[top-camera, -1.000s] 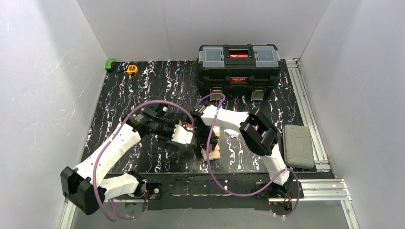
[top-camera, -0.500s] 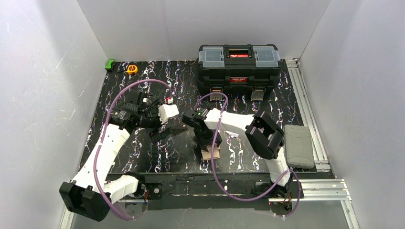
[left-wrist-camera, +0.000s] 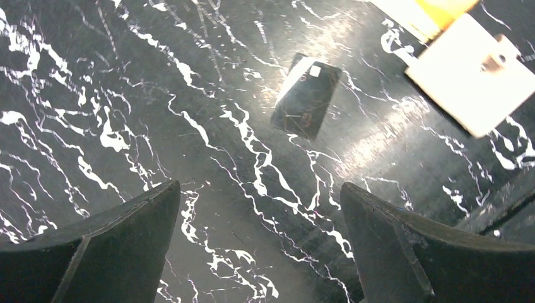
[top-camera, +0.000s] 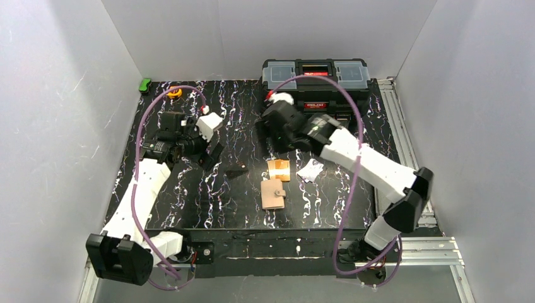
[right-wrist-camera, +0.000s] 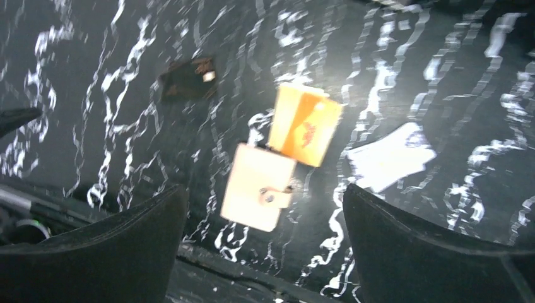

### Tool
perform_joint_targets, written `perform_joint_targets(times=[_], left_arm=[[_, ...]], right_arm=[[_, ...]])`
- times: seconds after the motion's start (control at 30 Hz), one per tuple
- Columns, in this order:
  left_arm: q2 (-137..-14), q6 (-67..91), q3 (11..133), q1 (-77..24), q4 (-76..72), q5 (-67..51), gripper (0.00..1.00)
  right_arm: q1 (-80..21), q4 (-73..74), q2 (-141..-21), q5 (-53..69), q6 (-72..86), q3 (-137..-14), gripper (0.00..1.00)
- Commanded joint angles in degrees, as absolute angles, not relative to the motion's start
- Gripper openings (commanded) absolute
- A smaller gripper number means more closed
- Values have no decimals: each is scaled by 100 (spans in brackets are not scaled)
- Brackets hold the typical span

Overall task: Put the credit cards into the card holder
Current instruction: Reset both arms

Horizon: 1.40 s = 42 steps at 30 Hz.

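The cream card holder [top-camera: 273,194] lies closed with its snap tab fastened near the table's front edge, also in the right wrist view [right-wrist-camera: 258,187] and the left wrist view [left-wrist-camera: 473,72]. An orange credit card [top-camera: 278,169] lies flat just behind it, at its far edge [right-wrist-camera: 305,124]. A black credit card [top-camera: 237,171] lies to their left [left-wrist-camera: 306,95]. My left gripper [top-camera: 211,153] hovers open left of the black card, nothing between its fingers [left-wrist-camera: 260,240]. My right gripper [top-camera: 276,129] hangs high, open and empty [right-wrist-camera: 262,246], behind the cards.
A white paper scrap [top-camera: 310,169] lies right of the orange card. The black toolbox [top-camera: 315,82] stands at the back, just behind my right wrist. A grey case [top-camera: 394,192] sits on the right, with a yellow tape measure [top-camera: 174,92] and a green object [top-camera: 146,84] at the back left.
My right gripper has opened and risen from the card holder toward the toolbox, uncovering holder and orange card. My left arm has drawn back to the left.
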<state>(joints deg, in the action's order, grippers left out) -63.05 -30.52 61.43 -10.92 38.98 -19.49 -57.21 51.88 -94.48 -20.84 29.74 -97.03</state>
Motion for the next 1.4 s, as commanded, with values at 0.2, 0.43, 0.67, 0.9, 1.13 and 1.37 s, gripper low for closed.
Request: perform_joint_targets(times=[0.2,0.43,0.67,0.9,1.13,1.37], left_arm=[[-6894,-2022,5881,-675,2968,-2067,85],[-7024,-1498,5159,-418,1831,-1819,98],[-7403,-1178,4111,-16,-324,-1789,98],[-8134,-634,3461,494,-2142,-2148,98],[-8512,-234,2766,521,-3897,-2237,98],[-8450,-171,1528,545,-6122,-2011,98]], right_arm=[[-3208,3861,-7600,-2966,2823,-7153,98],[-2408,1861,-7083,-4966,2028,-5382,98],[-1271,-5,-7299,-4667,1674,-4341,98],[-829,-1745,-7483,-4147,1344,-3385,98],[-662,-2883,-7540,-3989,1134,-2870,98],[-642,-4375,-7771,-3750,770,-2372,99]])
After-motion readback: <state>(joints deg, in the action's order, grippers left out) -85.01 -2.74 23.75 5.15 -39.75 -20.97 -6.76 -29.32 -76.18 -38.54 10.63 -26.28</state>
